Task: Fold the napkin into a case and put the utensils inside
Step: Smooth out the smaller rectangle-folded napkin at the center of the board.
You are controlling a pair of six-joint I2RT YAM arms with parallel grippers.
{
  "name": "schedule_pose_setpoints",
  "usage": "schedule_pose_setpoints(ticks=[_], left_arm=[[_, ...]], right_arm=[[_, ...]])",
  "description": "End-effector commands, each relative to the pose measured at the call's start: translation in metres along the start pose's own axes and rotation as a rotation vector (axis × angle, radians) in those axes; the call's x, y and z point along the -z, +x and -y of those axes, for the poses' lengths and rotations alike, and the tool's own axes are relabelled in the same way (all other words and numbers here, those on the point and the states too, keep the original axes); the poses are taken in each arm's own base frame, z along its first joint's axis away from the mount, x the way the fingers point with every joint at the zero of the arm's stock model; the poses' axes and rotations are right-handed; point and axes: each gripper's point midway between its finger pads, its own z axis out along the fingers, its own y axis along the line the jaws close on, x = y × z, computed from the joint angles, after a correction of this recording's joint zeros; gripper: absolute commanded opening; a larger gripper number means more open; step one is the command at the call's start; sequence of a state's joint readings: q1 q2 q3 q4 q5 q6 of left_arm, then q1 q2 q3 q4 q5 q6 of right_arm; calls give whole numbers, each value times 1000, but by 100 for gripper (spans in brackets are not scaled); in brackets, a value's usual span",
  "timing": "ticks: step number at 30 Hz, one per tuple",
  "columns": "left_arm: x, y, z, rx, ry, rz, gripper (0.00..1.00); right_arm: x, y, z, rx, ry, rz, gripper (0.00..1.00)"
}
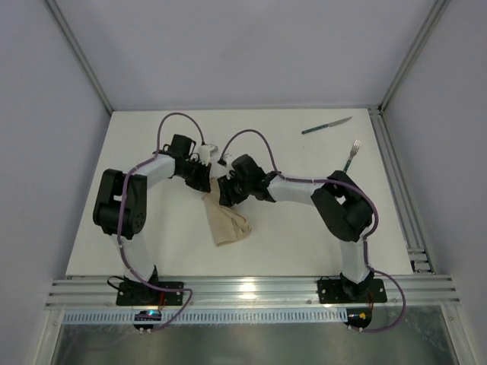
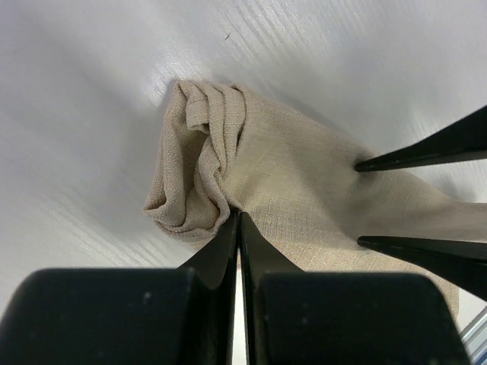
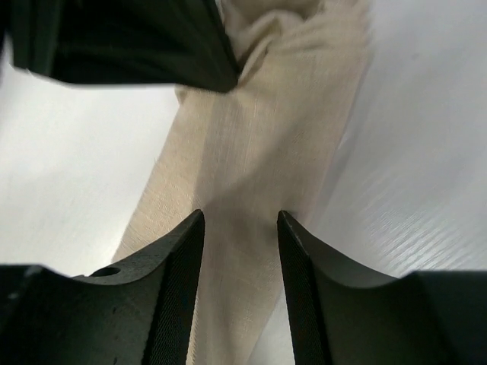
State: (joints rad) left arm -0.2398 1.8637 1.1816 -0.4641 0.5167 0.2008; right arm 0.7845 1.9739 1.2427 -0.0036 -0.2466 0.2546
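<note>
**Mid-fold at the desk:** Your left pincer [image 2: 237, 222] is clamped tight on a gathered fold of the napkin [image 2: 297, 175]. Its two black jaws are pressed flat together, and the beige cloth puckers into their tips.

Your right pincer [image 3: 240, 216] stands parted just beside that grip, farther along the same napkin. Its fingers [image 3: 173, 285] straddle the strip of cloth, which runs through the gap between them. The left wrist view shows you both of those parted tips lying against the weave. Whether they press on it you cannot tell.

The napkin lies on the white desk [image 1: 304, 236] as a crumpled, lengthwise band rather than a flat sheet. From above, its far end disappears beneath the two pincers, which meet over it. Its near end spreads in a loose wad on the desk surface. In the left wrist view, the end beyond the clamped fold is rolled into several soft pleats.

The knife [image 1: 326, 126] lies well apart from the napkin, off to its far right. Its dark green handle is turned toward the napkin and its blade points away. The fork [image 1: 351, 156] lies on the same side of the napkin, less far back than the knife, with its tines toward the far edge of the desk. Knife and fork lie apart from each other, and neither touches the cloth or a pincer.
</note>
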Motion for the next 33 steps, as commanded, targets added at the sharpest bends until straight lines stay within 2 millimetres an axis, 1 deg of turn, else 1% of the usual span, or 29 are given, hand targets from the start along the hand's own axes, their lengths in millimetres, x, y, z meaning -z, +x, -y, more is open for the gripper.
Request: schedule_pose_setpoints(ticks=[1, 2, 4, 5, 6, 7, 8, 9, 10, 11, 12, 13, 14, 17, 19, 20, 21, 22, 24, 25, 27, 30, 31, 33], left_arm=[[3, -6, 4, 28, 24, 3, 0], [3, -7, 3, 26, 22, 4, 0], [4, -7, 3, 29, 24, -1, 0], [4, -8, 3, 28, 22, 0, 0], [4, -8, 3, 29, 22, -2, 0], [4, -8, 3, 31, 21, -2, 0], [5, -9, 4, 33, 23, 0, 0], [5, -9, 4, 34, 26, 1, 0], [5, -9, 5, 36, 29, 1, 0], [6, -10, 5, 36, 29, 4, 0], [6, -10, 6, 38, 29, 3, 0], [6, -10, 6, 40, 29, 3, 0], [8, -10, 6, 37, 27, 5, 0], [8, -9, 7, 40, 33, 1, 0], [7, -8, 9, 46, 43, -2, 0], [6, -7, 9, 49, 45, -4, 0], [6, -7, 10, 49, 48, -4, 0], [5, -7, 9, 52, 46, -4, 0], [5, -7, 10, 55, 51, -4, 0], [4, -6, 10, 59, 53, -7, 0], [4, -7, 10, 58, 54, -3, 0], [4, -7, 10, 59, 54, -1, 0], [4, -7, 10, 60, 55, 0, 0], [4, -6, 10, 63, 55, -2, 0]], right_arm=[[9, 23, -6, 130, 35, -70, 48], [8, 27, -6, 145, 52, -77, 48], [8, 30, -11, 167, 50, -83, 47], [9, 30, -14, 175, 51, -81, 45], [10, 28, -12, 183, 77, -76, 38], [10, 29, -16, 204, 84, -74, 37], [12, 24, -18, 215, 92, -61, 35], [13, 24, -18, 223, 106, -59, 32], [14, 23, -20, 227, 107, -58, 32], [16, 20, -24, 233, 102, -49, 33], [17, 20, -25, 231, 103, -52, 34], [19, 18, -26, 233, 103, -50, 40], [22, 16, -28, 231, 100, -48, 41], [29, 8, -27, 229, 121, -27, 44], [37, -2, -28, 231, 141, 1, 45], [41, -5, -29, 234, 143, 9, 46], [41, -5, -29, 234, 142, 9, 47], [45, -8, -33, 234, 131, 20, 48], [46, -7, -41, 239, 105, 21, 50], [46, -3, -42, 242, 97, 12, 51], [44, 5, -52, 245, 55, -9, 56], [36, 19, -54, 248, 37, -58, 61], [31, 23, -53, 249, 41, -77, 61], [28, 28, -51, 248, 43, -95, 59]])
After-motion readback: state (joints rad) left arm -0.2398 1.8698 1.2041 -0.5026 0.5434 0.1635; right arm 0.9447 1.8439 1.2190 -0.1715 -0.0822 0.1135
